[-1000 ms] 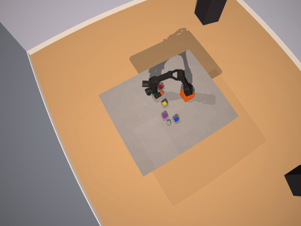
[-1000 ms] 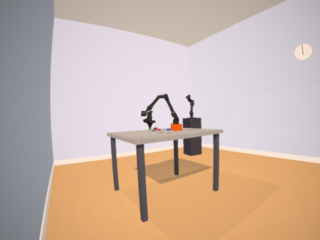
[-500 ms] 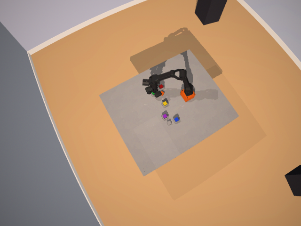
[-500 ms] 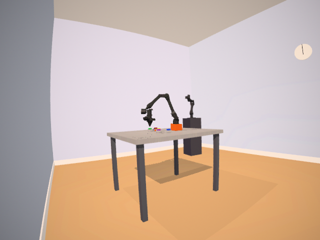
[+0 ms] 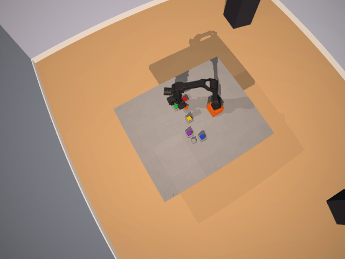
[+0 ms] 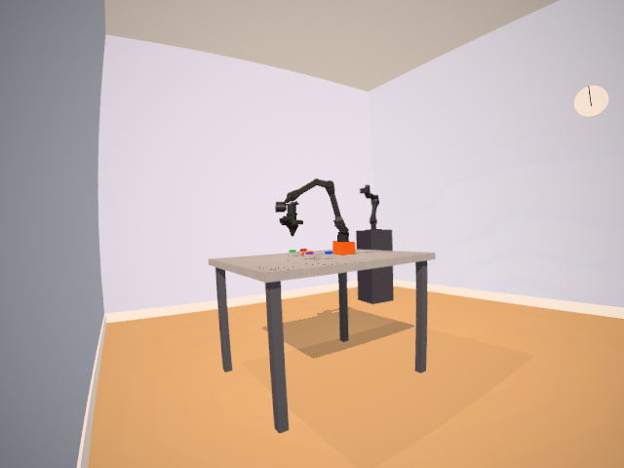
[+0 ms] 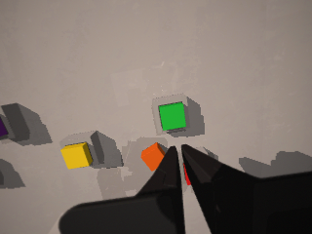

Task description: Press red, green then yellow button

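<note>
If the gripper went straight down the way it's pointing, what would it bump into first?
Probably the orange block or the table right beside it. The shut gripper hangs well above the table, its tips between the orange block and the green button; depth is hard to judge.

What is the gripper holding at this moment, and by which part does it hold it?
Nothing is held. The gripper is shut, its two fingers almost together with nothing between them, and it hangs in the air above the table, near the green button.
</note>
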Controlling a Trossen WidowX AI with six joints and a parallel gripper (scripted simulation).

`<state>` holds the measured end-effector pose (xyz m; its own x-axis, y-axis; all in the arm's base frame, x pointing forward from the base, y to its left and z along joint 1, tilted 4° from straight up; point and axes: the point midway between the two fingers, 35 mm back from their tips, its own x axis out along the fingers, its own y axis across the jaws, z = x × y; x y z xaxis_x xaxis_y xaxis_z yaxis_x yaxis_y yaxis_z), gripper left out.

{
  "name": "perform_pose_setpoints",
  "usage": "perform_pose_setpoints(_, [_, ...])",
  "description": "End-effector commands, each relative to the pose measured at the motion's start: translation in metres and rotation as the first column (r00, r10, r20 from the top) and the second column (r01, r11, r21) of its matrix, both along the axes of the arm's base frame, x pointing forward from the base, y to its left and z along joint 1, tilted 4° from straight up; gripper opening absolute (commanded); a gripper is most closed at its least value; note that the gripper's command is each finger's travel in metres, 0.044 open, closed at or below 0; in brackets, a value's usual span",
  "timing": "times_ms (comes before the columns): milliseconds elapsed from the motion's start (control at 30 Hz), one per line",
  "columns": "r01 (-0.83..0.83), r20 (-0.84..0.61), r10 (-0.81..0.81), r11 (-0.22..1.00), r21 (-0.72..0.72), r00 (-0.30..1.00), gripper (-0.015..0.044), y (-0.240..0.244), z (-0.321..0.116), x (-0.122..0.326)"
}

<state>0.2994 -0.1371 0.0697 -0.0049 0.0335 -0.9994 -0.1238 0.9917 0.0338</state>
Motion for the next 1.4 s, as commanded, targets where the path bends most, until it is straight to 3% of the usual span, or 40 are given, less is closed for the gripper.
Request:
perform_pose_setpoints(0, [-0.012,-0.007,0.012,1.0,0.013,1.0,0.002,0.054,0.006,-0.011])
perform_pose_setpoints(200, [-0.012,-0.01,0.012,1.0,0.021,1.0,0.002,0.133,0.007,-0.052])
perform_pose_setpoints(433, [-0.012,-0.01,0.012,1.0,0.021,1.0,0.002,0.135,0.004,-0.053])
perform_pose_setpoints(600, [-0.012,-0.01,0.012,1.0,0.021,1.0,0.002,0.138,-0.053,-0.054])
perform_pose_setpoints(1367, [-0.012,-0.011,0.012,1.0,0.021,1.0,0.002,0.14,-0.082,-0.055])
